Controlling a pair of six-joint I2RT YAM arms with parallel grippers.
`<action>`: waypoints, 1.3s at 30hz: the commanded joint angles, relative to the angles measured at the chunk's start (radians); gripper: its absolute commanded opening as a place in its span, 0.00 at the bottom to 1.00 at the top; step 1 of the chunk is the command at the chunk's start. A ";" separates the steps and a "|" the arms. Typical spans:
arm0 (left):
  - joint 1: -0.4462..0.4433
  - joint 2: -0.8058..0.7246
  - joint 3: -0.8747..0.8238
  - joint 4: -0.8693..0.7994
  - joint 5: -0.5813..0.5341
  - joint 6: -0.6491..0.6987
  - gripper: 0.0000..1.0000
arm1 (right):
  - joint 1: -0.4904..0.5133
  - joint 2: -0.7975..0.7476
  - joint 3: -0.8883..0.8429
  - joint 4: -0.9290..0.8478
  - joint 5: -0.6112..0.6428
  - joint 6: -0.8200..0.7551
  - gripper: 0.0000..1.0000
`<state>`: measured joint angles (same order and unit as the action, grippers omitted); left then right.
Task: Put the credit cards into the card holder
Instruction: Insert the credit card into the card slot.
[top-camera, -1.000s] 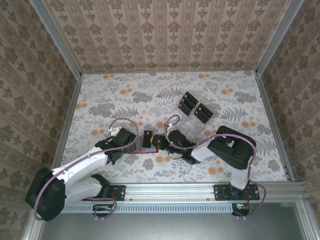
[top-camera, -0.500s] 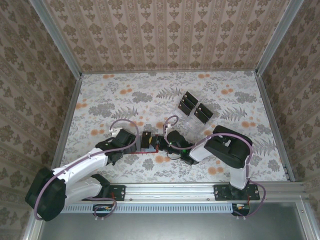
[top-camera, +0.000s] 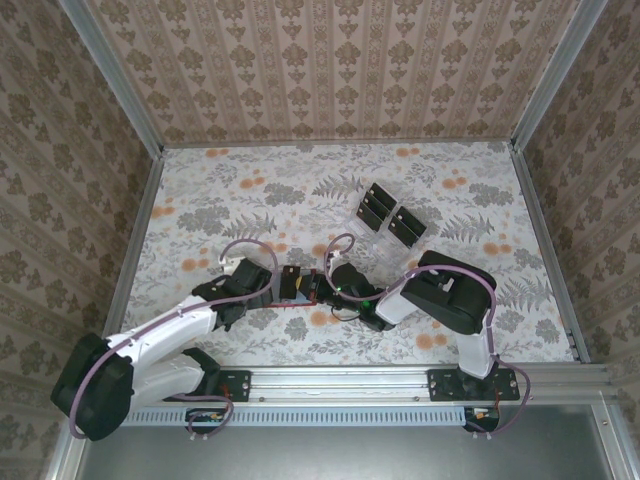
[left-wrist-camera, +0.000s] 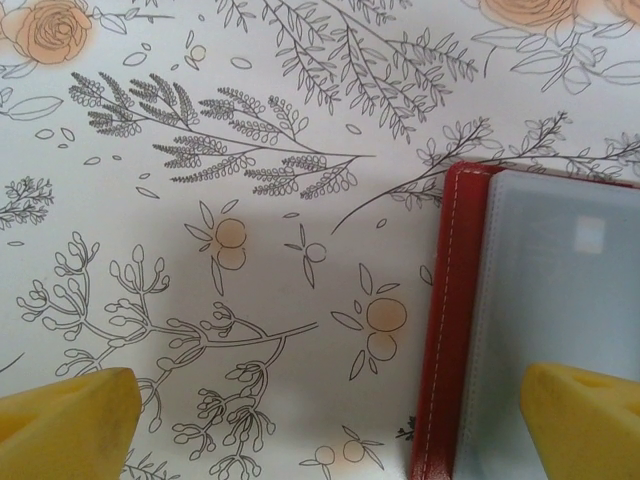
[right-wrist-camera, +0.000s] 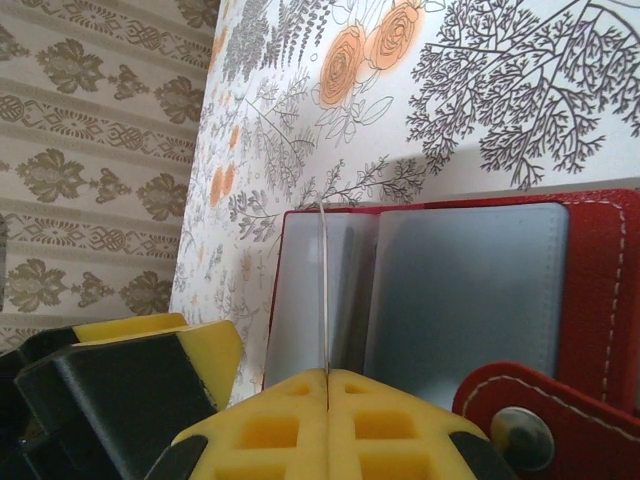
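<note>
**Card gripped at the open wallet**

**Top view.** The wallet (top-camera: 298, 288) lies open on the table (top-camera: 200, 200), at lower centre of the frame. The left gripper (top-camera: 270, 284) sits just left of it and the right gripper (top-camera: 318, 284) just right of it. More black cards (top-camera: 378, 207) lie in a clear tray (top-camera: 368, 226) at upper right of centre, well apart from the wallet.

**Left wrist view.** The left gripper (left-wrist-camera: 325, 425) is spread wide and holds nothing. One yellow fingertip (left-wrist-camera: 65, 420) is in the lower left corner and the other in the lower right. The wallet (left-wrist-camera: 450, 330) fills the right side of the frame, red edge to the left and grey pocket to the right. The right-hand fingertip overlaps the pocket; whether they touch cannot be told.

**Right wrist view.** The right gripper (right-wrist-camera: 328, 395) is closed, its pads clamped on one card (right-wrist-camera: 324, 290). The card is seen edge-on as a thin pale line rising from bottom centre. It stands upright at the left grey pocket of the open wallet (right-wrist-camera: 600, 290); whether it has entered the pocket cannot be told. The snap tab (right-wrist-camera: 520, 430) lies at lower right.
</note>
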<state>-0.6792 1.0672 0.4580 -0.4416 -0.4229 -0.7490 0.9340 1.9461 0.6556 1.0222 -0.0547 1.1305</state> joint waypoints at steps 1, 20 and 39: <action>0.000 0.005 -0.009 0.000 -0.002 -0.012 1.00 | 0.012 0.008 0.000 0.041 0.021 0.012 0.00; 0.000 0.001 -0.007 -0.002 -0.006 -0.013 1.00 | 0.033 0.046 -0.042 0.068 0.055 0.092 0.00; 0.000 0.000 -0.005 0.000 -0.008 -0.010 1.00 | 0.028 0.091 0.029 -0.008 -0.036 0.110 0.00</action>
<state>-0.6792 1.0679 0.4576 -0.4412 -0.4232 -0.7490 0.9600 2.0129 0.6582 1.0657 -0.0586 1.2385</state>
